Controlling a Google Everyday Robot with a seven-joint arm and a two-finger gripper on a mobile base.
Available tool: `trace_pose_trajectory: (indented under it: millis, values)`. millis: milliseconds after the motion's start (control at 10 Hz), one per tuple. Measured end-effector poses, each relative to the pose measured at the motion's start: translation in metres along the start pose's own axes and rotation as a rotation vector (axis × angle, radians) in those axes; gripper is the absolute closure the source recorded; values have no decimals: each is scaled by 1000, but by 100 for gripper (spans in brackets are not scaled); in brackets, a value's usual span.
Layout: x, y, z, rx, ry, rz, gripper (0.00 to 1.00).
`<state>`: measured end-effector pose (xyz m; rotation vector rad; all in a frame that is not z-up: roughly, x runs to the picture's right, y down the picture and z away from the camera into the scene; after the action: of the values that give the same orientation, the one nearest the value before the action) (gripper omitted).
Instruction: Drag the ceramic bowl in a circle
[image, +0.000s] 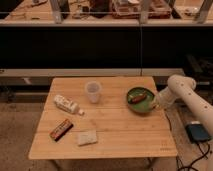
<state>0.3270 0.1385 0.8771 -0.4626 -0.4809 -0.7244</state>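
Note:
The ceramic bowl (140, 100) is round, shallow and dark green, and sits near the right edge of the wooden table (115, 145). A small brown oblong item (136, 97) lies inside it. My gripper (153, 105) is at the bowl's right rim, shut on it. The white arm (181, 89) bends over from the right. The fingertips are mostly hidden behind the wrist and the rim.
A translucent plastic cup (93, 91) stands left of the bowl. A white bottle (67, 104) lies on its side at the left. A brown bar (61, 129) and a white packet (87, 137) lie near the front left. A dark shelf unit stands behind the table.

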Motion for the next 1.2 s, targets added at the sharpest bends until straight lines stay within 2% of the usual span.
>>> trace_pose_trajectory:
  millis: [300,500,700,1000,1200]
  values:
    - [-40,53,-16,-31,-23,-27,100]
    - [-61,56,-27,-18,-14,-72,100]
    - [-90,38,-18,-13,-34,-147,100]
    - [-139,-12,11,-3,-80,-275,100]
    - [-146,-44,16,25,-89,-289,100]
